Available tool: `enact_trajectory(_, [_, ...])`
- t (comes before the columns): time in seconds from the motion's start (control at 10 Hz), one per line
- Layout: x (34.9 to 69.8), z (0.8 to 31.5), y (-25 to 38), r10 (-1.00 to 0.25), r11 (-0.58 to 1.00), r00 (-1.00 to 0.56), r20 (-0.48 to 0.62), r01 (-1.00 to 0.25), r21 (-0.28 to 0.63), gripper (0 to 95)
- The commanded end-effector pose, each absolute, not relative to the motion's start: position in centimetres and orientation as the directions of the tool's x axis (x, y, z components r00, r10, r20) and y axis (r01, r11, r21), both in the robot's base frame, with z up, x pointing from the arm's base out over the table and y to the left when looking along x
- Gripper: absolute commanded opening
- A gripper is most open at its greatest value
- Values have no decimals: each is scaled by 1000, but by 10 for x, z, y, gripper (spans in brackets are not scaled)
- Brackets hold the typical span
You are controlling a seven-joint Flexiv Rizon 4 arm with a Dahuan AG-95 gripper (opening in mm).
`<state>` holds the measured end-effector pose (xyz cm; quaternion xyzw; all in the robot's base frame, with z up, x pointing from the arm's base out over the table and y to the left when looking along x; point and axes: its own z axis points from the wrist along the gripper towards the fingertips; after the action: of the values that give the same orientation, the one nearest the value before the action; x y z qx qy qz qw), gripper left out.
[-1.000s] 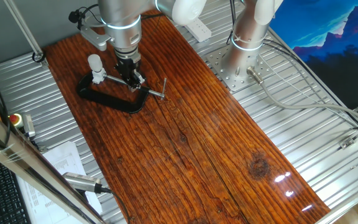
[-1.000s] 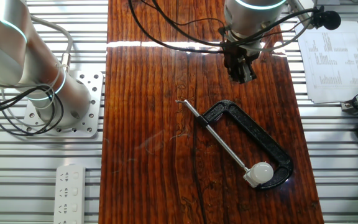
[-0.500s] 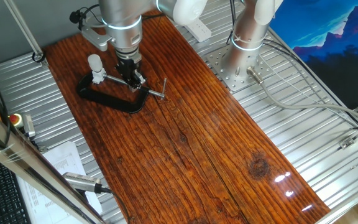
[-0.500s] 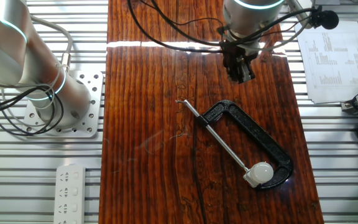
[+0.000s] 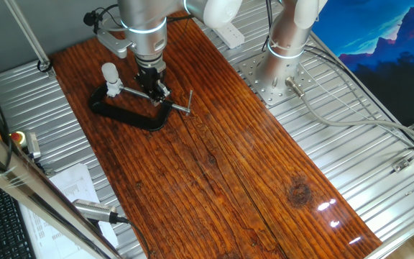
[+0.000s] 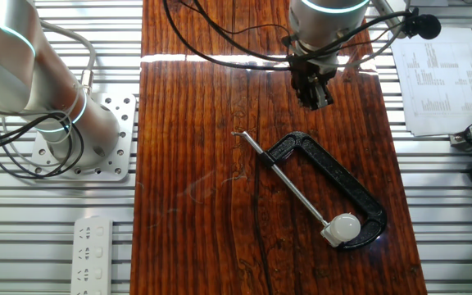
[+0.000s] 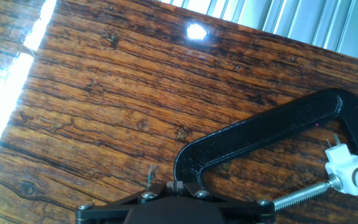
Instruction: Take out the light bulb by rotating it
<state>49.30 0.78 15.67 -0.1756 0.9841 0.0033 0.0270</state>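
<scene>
The light bulb [image 6: 345, 224] stands in the jaw of the black C-clamp [image 6: 347, 185] on the counter [image 6: 195, 213], unmoved. The hand [image 6: 315, 88], farther off, has shifted slightly sideways; its fingers are shut

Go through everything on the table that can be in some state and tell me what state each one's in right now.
light bulb: seated in its white socket, untouched.
socket: clamped at the end of the steel screw.
C-clamp: lying flat on the wooden table, screw run in against the socket.
gripper: above the table, away from the bulb, holding nothing; shut.
</scene>
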Motion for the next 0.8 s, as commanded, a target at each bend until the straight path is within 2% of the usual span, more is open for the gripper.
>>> enact_trajectory(0.1, [494,154,12,-342,940,-938,-53,-342,-5,0])
enact_trajectory(0.8, [494,152,13,-335,942,-941,-53,-336,-7,0])
